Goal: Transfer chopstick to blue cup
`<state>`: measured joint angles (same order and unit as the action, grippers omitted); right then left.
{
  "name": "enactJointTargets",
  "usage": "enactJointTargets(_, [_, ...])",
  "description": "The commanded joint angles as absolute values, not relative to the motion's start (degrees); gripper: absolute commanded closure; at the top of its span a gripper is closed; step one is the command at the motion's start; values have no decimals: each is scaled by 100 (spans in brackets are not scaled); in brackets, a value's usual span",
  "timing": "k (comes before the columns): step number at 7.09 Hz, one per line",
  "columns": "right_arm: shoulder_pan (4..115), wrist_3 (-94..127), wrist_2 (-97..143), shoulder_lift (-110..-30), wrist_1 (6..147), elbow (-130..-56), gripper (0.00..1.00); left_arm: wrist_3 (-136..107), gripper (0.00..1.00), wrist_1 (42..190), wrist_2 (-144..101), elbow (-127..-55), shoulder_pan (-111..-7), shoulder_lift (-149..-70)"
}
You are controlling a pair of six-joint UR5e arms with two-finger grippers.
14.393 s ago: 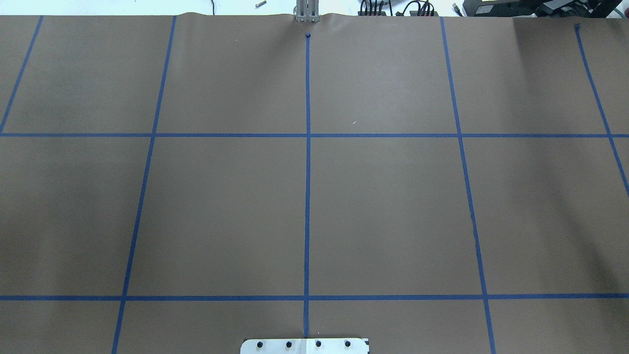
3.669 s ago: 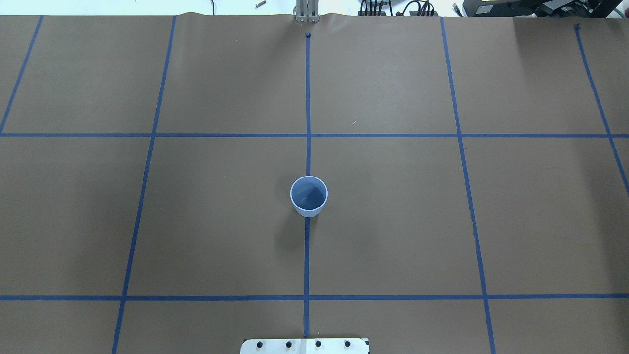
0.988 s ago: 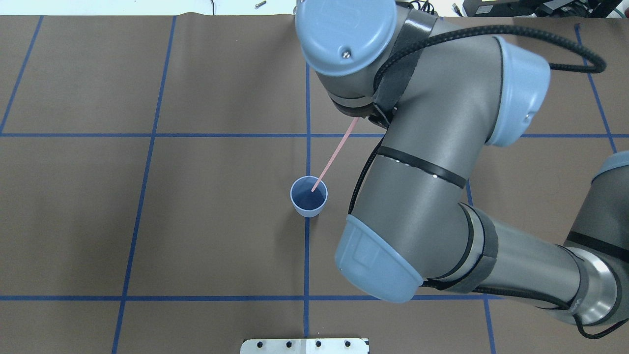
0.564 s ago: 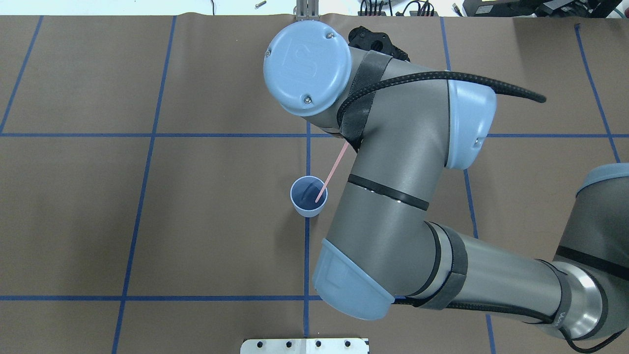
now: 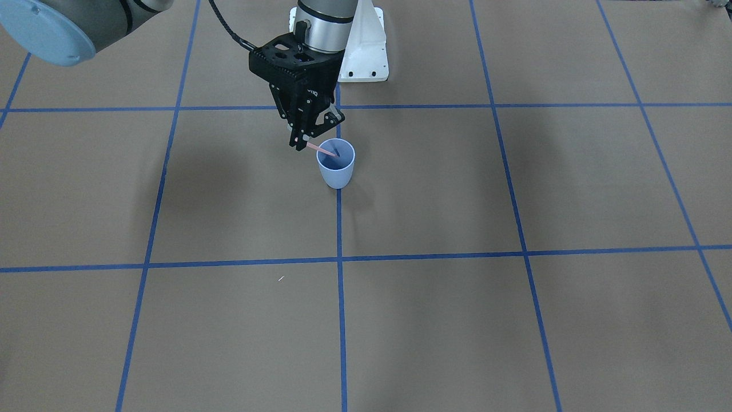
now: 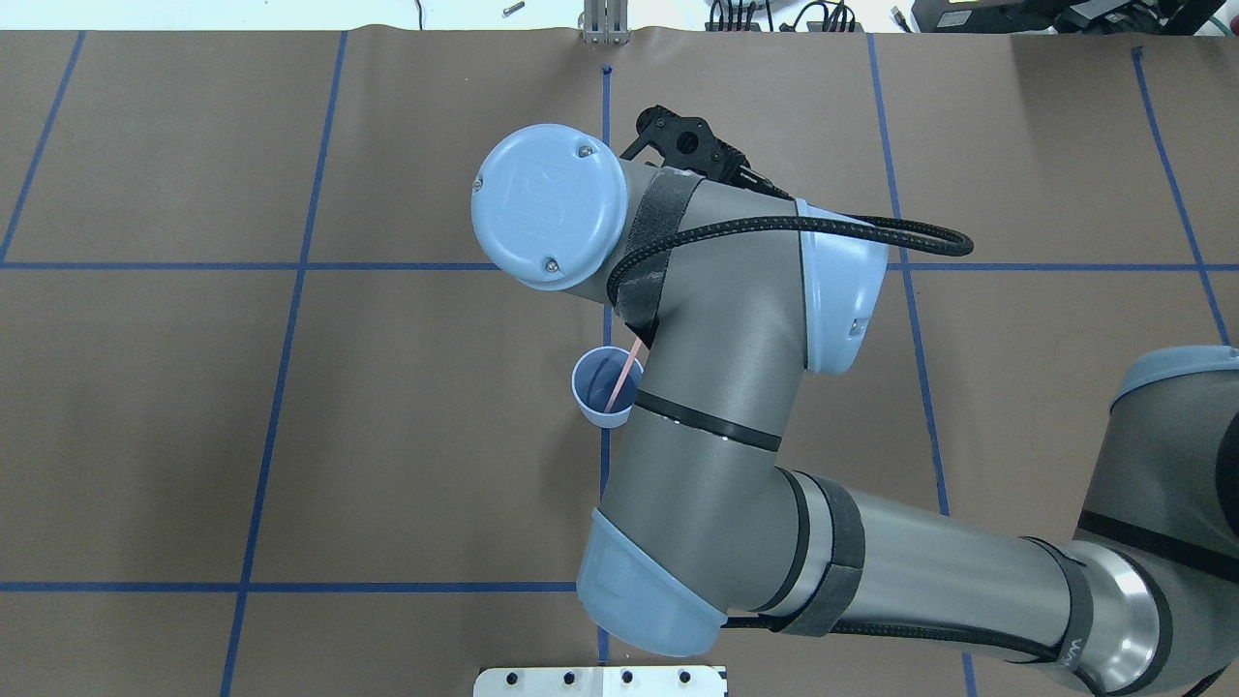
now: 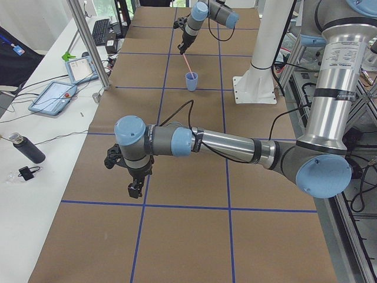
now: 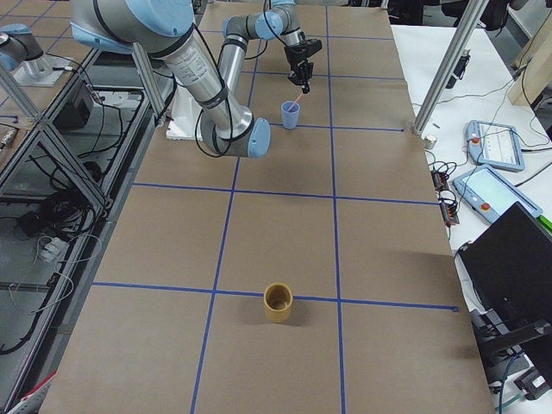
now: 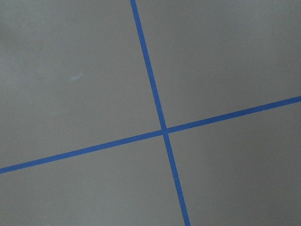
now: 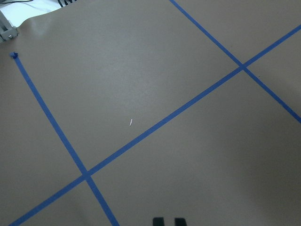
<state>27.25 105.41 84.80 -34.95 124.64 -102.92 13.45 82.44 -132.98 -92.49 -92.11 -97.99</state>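
Observation:
The blue cup point(image 5: 336, 169) stands upright on the centre tape line; it also shows in the overhead view point(image 6: 592, 395). My right gripper point(image 5: 301, 142) hangs just beside and above its rim, shut on the upper end of the pale pink chopstick point(image 5: 321, 150). The stick slants down with its lower end inside the cup point(image 6: 619, 380). In the overhead view the arm hides the gripper. My left gripper point(image 7: 134, 189) hovers over bare paper far from the cup, seen only in the exterior left view; I cannot tell whether it is open or shut.
A tan cup point(image 8: 278, 303) stands alone near the table end on my right. The white robot base plate point(image 5: 366, 54) is just behind the blue cup. Tablets point(image 7: 54, 96) and a dark bottle point(image 7: 26, 148) lie on the side bench. Blue tape lines grid the brown paper.
My right arm has come down over the cup. The chopstick now stands steeper and reaches deeper into the cup; less of it shows outside.

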Motion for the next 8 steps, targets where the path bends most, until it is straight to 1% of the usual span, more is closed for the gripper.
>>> enactJointTargets(1, [2698,10538,8473,-3498,12393,-10248,34,1336,2,8244,-13298,-9246,-9211,-9800])
enactJointTargets(2, [2707,10529,8464,-3498,12393,-10248,0,1336,2,8244,-13298,-9246,-9211,-9800])
enactJointTargets(5, [3161,9760,8560,-3454,12401,-10616,0,1231,2,8235,-13315,-9237,-9211,-9800])
enactJointTargets(7, [4248,8262,9688,-3620,12349,-10644,0,993,2,8096,-13307,-9246,-9202,-9800])
enactJointTargets(8, [5020,7139,10443,-4117,11905,-10644,0,1011,2,7895,-13307,-9255,-9211,-9782])
